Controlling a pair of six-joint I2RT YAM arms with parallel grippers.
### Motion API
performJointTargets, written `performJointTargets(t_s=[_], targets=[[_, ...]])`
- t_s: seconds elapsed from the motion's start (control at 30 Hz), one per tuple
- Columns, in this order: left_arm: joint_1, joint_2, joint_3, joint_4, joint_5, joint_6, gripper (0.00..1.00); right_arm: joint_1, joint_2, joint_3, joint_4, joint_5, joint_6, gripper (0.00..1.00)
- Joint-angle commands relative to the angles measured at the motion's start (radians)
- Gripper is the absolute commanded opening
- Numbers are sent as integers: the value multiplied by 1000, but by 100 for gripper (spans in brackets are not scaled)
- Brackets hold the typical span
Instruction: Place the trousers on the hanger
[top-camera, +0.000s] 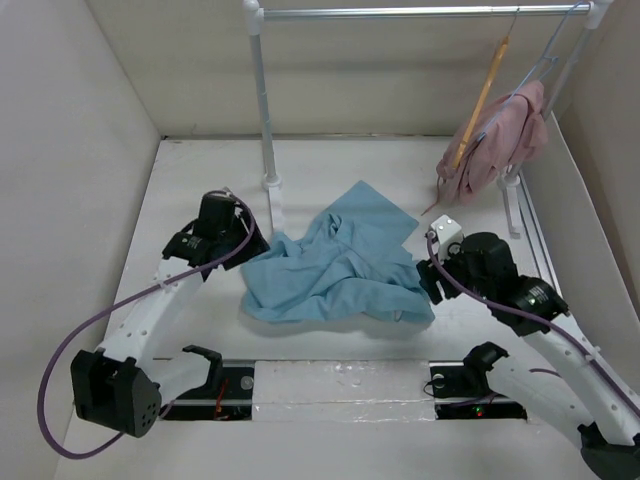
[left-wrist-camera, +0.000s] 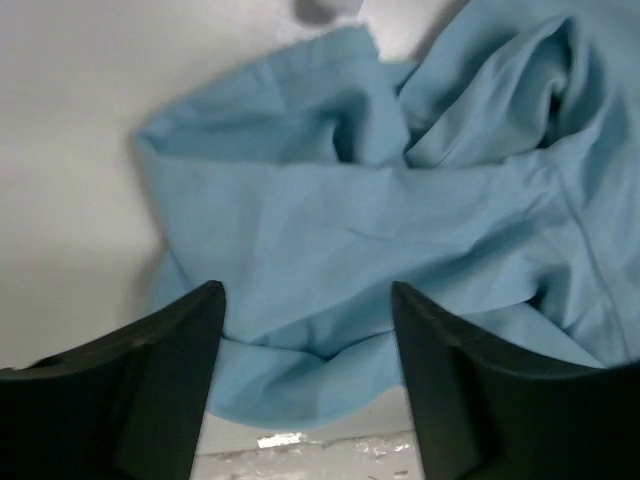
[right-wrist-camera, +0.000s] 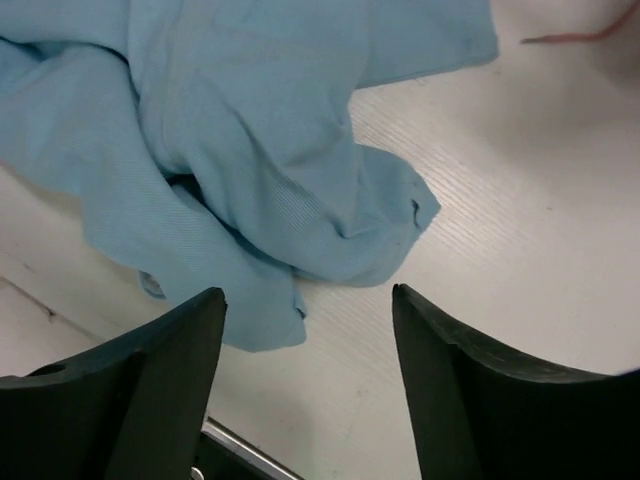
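At the centre of the top view we see the trousers (top-camera: 340, 265) crumpled in a heap on the table (top-camera: 190, 180). Our left gripper (left-wrist-camera: 305, 300) sits at the heap's left edge, jaws spread wide over the cloth. Our right gripper (right-wrist-camera: 305, 300) is at its lower right corner, jaws equally wide. Toward the upper right, the hanger (top-camera: 481, 100) dangles tilted from the rail (top-camera: 420, 12), against a pink garment (top-camera: 512, 135).

The light blue soft fabric trousers (top-camera: 340, 265) lie crumpled in a loose, rumpled heap in the middle of my white table (top-camera: 200, 180). The tan-orange wooden hanger (top-camera: 483, 100) hangs tilted from the metal rail (top-camera: 400, 12) at my far right, well apart from them.
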Motion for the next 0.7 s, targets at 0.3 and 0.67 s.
performJointTargets(t_s=[0.3, 0.67], targets=[[-100, 192, -226, 246, -46, -125, 65, 7, 190, -144, 428, -149, 0, 66], [-44, 309, -165, 253, -135, -94, 0, -11, 289, 111, 434, 19, -52, 0]])
